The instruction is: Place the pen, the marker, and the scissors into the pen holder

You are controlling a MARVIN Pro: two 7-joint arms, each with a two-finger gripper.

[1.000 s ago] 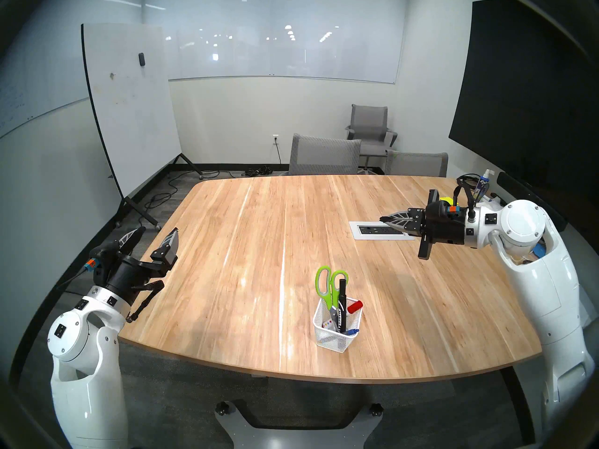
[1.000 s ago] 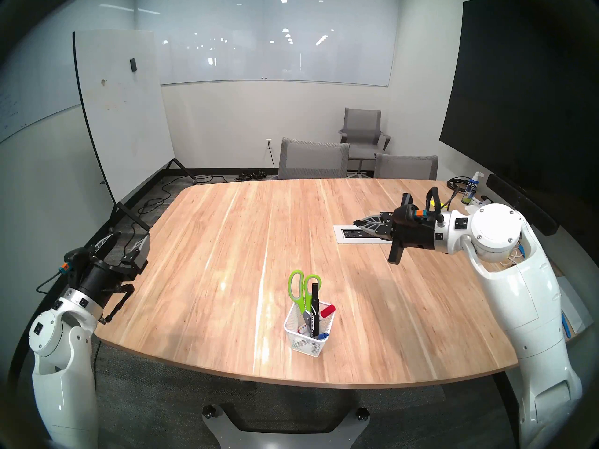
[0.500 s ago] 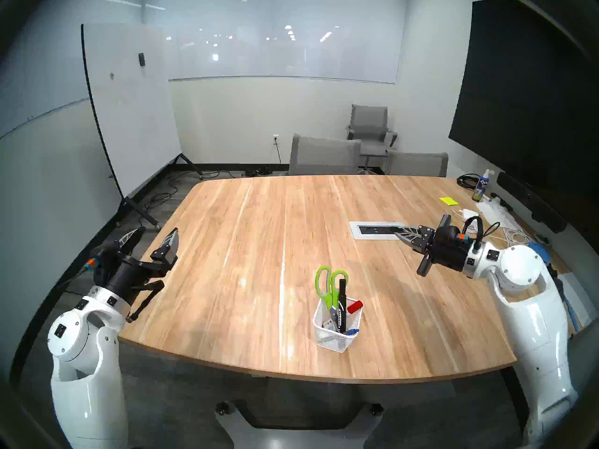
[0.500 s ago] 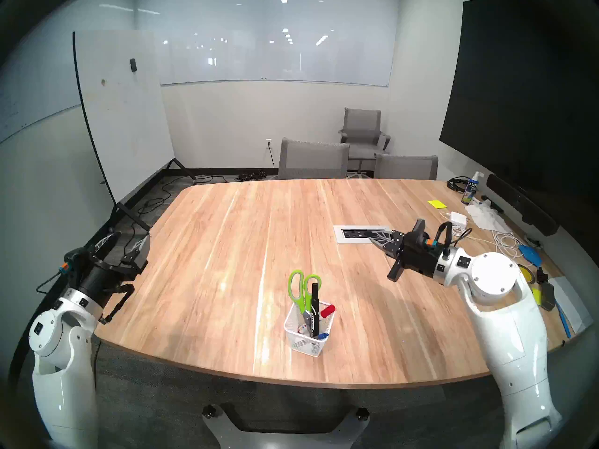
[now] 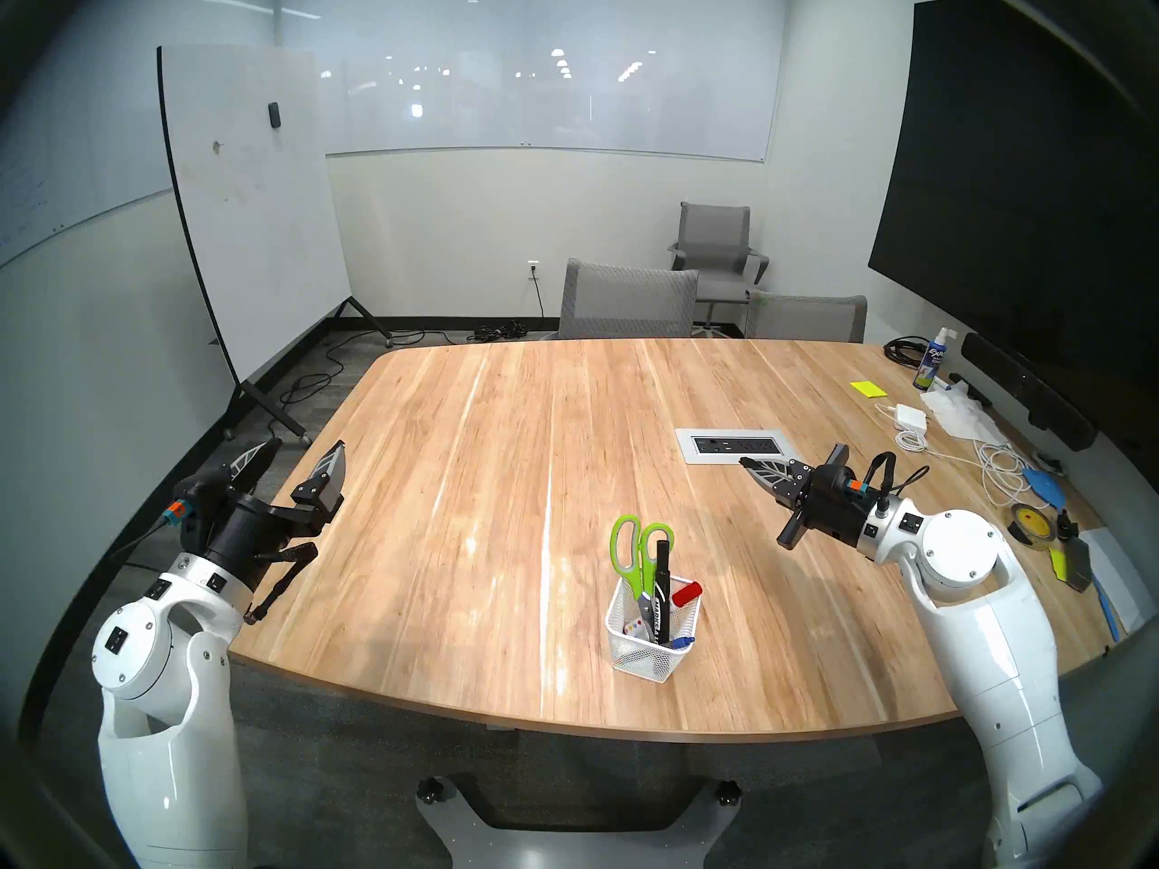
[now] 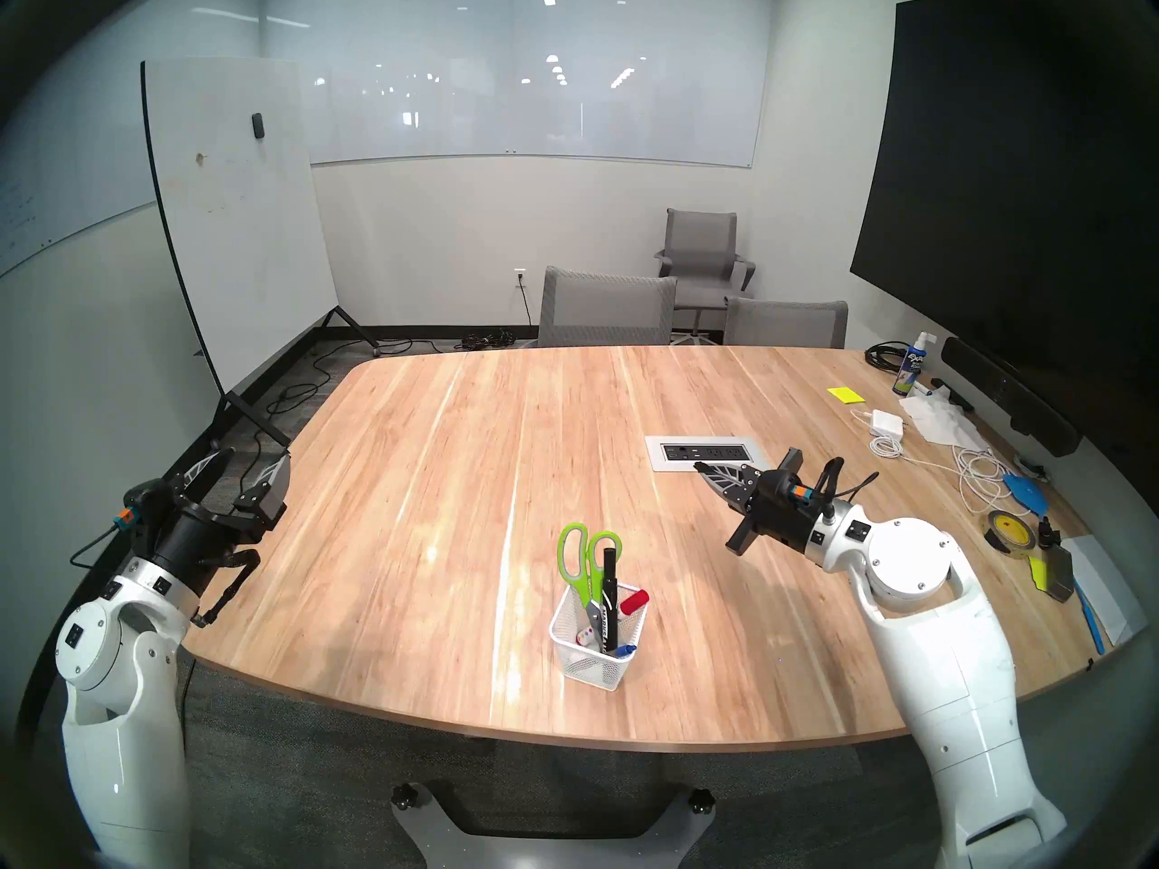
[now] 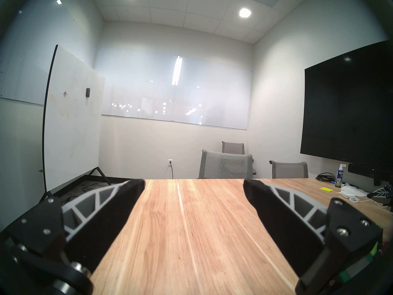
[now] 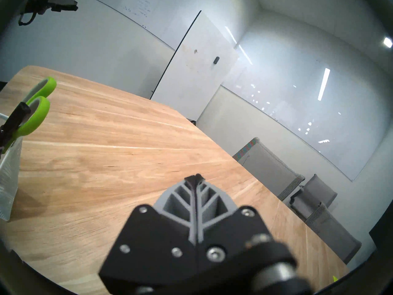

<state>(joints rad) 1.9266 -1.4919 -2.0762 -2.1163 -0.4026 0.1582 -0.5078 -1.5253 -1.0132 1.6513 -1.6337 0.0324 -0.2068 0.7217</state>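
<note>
With scissors (image 5: 640,551), marker (image 5: 660,589) and pen (image 5: 682,642) sitting in holder (image 5: 652,651), right gripper (image 5: 746,463), clenched empty, is lowering away; left gripper (image 5: 301,457) is hanging released.

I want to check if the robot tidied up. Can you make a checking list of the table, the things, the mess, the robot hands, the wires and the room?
Surface: wooden table, bare in the middle.
Job's things: green-handled scissors, black marker, red-capped marker and blue pen all stand in the white mesh pen holder.
Clutter: spray bottle, yellow sticky notes, tape roll at the right edge.
Grippers: left end effector open, empty; right end effector shut, empty.
Cables: white charger cable on the table; black cords on the floor.
Surroundings: whiteboard, gray chairs, dark screen.
</note>
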